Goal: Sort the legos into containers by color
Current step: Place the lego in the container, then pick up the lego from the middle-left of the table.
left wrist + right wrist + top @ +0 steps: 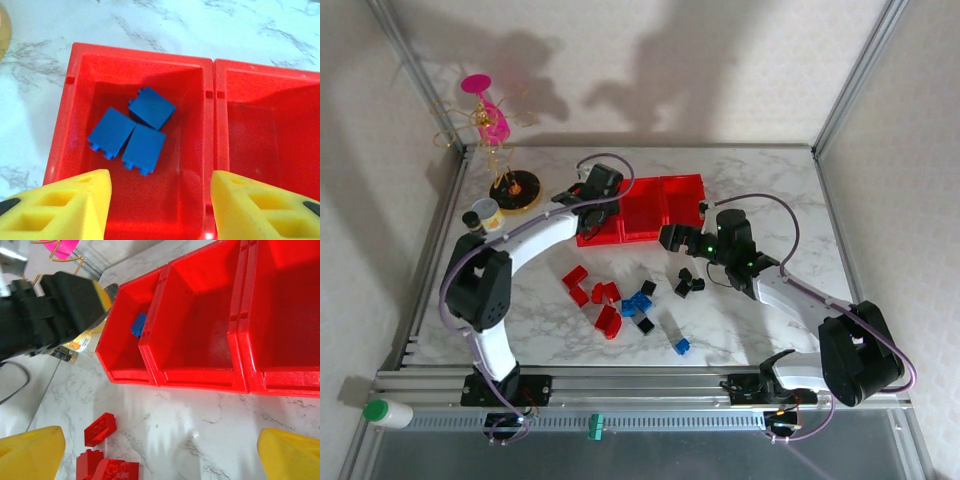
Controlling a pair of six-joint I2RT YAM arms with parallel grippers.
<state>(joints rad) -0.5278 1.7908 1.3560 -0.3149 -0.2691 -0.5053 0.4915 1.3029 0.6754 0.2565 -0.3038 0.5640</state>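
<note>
- Open room: the table (750,320) shows bare marble at 5 o'clock of the loose bricks, reaching the right arm's base, and a bare strip along its 3 o'clock edge.
- Loose near the table's middle lie red bricks (596,297) at 9 o'clock, blue bricks (638,304) in the centre and black bricks (688,283) at 2 o'clock, all close together. A lone blue brick (681,346) lies apart at 5 o'clock.
- The right gripper (672,238) hangs high just at the near edge of the bins (655,205), with its forearm stretched toward 10 o'clock. In its wrist view the yellow fingers (30,452) stand wide apart with nothing between them.
- That wrist view cuts off the right-hand bin, and also some red bricks at its lower edge.
- The left arm arches from its base toward 1 o'clock. The left gripper (590,200) points down over the left bin (142,52) and covers much of it from above.
- Its jaws stand apart and empty above the bin's near wall, which the pads (75,205) hide.
- Three binned blue bricks (132,132) lie touching on that bin's floor.
- A wire stand (510,185) sits at the table's 11 o'clock corner, near the left bin's side.
</note>
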